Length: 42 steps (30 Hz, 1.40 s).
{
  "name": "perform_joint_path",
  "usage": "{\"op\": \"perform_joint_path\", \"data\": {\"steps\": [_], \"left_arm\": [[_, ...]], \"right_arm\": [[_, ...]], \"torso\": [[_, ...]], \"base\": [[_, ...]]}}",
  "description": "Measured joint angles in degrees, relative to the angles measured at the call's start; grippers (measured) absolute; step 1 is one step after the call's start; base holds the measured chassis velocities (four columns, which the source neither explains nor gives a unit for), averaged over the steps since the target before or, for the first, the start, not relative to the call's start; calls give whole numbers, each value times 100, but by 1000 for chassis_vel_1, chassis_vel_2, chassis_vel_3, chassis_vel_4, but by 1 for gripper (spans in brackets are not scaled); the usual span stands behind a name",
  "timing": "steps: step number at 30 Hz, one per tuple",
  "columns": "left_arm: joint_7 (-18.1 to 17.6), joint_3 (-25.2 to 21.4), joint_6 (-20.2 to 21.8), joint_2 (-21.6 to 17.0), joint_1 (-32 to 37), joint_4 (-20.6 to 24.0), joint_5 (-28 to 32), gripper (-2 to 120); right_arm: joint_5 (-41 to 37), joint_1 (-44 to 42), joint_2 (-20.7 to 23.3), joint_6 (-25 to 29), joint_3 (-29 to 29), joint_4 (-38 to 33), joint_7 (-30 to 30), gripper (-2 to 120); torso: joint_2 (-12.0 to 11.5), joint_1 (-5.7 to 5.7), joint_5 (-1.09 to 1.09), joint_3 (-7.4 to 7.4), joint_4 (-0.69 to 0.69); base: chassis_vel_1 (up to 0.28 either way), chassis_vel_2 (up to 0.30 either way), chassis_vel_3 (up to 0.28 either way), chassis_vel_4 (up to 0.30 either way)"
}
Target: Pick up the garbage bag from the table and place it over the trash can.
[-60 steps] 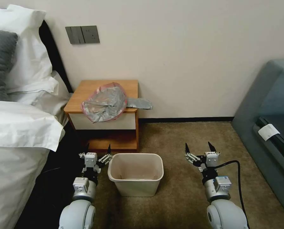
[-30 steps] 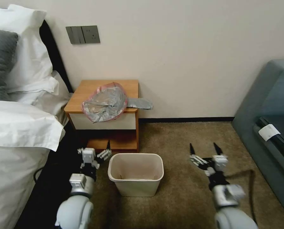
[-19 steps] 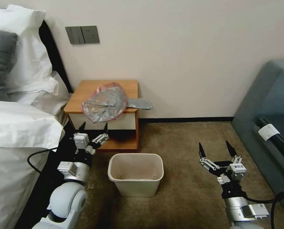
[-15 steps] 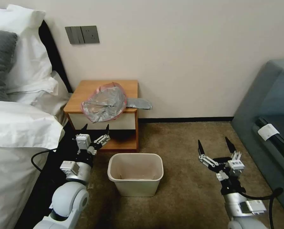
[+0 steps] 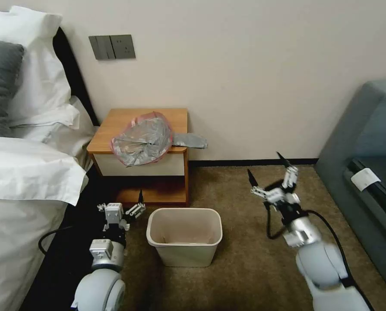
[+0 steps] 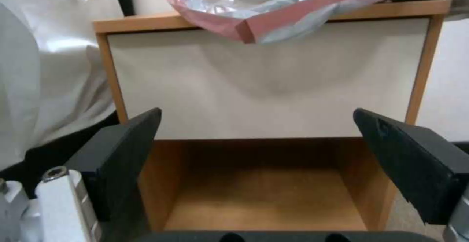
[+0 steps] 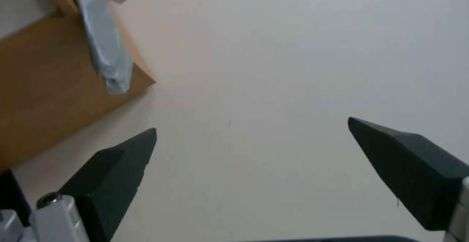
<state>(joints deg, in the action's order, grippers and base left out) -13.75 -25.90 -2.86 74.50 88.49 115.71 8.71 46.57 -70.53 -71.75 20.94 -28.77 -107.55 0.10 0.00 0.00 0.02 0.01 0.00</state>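
Right end effector (image 5: 265, 169) newly raised; garbage bag (image 5: 142, 140) tail pointing right.

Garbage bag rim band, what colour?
Pink-red, edging the translucent grey garbage bag on the table. Clearest in the left wrist view.

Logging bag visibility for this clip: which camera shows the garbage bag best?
The head view: the whole garbage bag lies on the nightstand, its tail hanging off one side. The left wrist view shows its pink-rimmed edge drooping over the drawer front. The right wrist view catches the hanging tail.
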Motion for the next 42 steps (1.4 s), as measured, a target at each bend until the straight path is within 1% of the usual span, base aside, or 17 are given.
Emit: {"op": "perform_joint_path", "data": {"steps": [2, 3, 4, 6, 8, 9, 13, 17, 20, 29, 31, 33, 34, 35, 39, 40, 42], "left_arm": [[-11, 6, 0, -4, -76, -45, -22, 98], [-13, 7, 0, -8, -98, -56, -23, 98], [-13, 7, 0, -8, -98, -56, -23, 98], [-25, 7, 0, -10, -109, -88, -23, 98], [-38, 5, 3, -1, -97, -108, -21, 98], [-38, 5, 3, -1, -97, -108, -21, 98], [-47, 4, 45, 118, -218, -168, -12, 98], [-71, 4, 48, 152, -305, -206, -11, 98], [-95, 5, 47, 174, -362, -290, -11, 98], [-124, 8, 39, 177, -455, -327, -10, 98], [-127, 17, 46, 179, -498, -356, -10, 98], [-128, 19, 47, 179, -507, -369, -10, 98], [-131, 19, 47, 180, -510, -382, -10, 98], [-131, 19, 47, 180, -510, -382, -10, 98], [-139, 20, 47, 179, -493, -393, -13, 98], [-139, 20, 47, 179, -493, -393, -13, 98], [-142, 19, 46, 180, -483, -392, -16, 98]], "right_arm": [[420, 624, 209, -357, 507, 257, -98, 100], [607, 883, 269, -398, 724, 407, -179, 100], [607, 883, 269, -398, 724, 407, -179, 100], [891, 1439, 313, -368, 1183, 882, -332, 100], [948, 1878, 277, -346, 1529, 1313, -409, 100], [948, 1878, 277, -346, 1529, 1313, -409, 100], [1206, 2663, 19, -222, 1918, 2196, -461, 100], [1287, 3004, -82, -184, 2062, 2553, -477, 100], [1297, 3409, -303, -151, 2253, 3046, -590, 100], [1249, 3591, -530, -39, 2326, 3483, -589, 99], [1251, 3617, -573, -14, 2334, 3495, -589, 90], [1251, 3622, -583, -13, 2343, 3495, -589, 87], [1251, 3624, -597, -12, 2344, 3495, -590, 80], [1251, 3624, -597, -12, 2344, 3495, -590, 80], [1241, 3625, -622, -1, 2329, 3501, -599, 60], [1241, 3625, -622, -1, 2329, 3501, -599, 60], [1240, 3618, -632, 14, 2324, 3501, -606, 53]], "torso": [[0, 0, -2, 0, -1], [0, 0, -2, 0, 0], [0, 0, -2, 0, 0], [0, 0, -1, 0, 1], [0, 0, -2, 1, 1], [0, 0, -2, 1, 1], [0, 0, -2, 0, 1], [0, 0, -2, 0, 0], [0, 0, -3, 0, 2], [0, 0, -2, 0, 0], [0, 0, -2, 0, 0], [0, 0, -2, 0, 0], [0, 0, -2, 0, 0], [0, 0, -2, 0, 0], [0, 0, -2, -1, 0], [0, 0, -2, -1, 0], [0, 0, -2, 0, 0]], "base": [[0, 0, 0, 0], [0, 0, 0, 0], [0, 0, 0, 0], [0, 0, 0, 0], [0, 0, 0, 0], [0, 0, 0, 0], [0, 0, 0, 0], [0, 0, 0, 0], [0, 0, 0, 0], [0, 0, 0, 0], [0, 0, 0, 0], [0, 0, 0, 0], [0, 0, 0, 0], [0, 0, 0, 0], [0, 0, 0, 0], [0, 0, 0, 0], [0, 0, 0, 0]]}}
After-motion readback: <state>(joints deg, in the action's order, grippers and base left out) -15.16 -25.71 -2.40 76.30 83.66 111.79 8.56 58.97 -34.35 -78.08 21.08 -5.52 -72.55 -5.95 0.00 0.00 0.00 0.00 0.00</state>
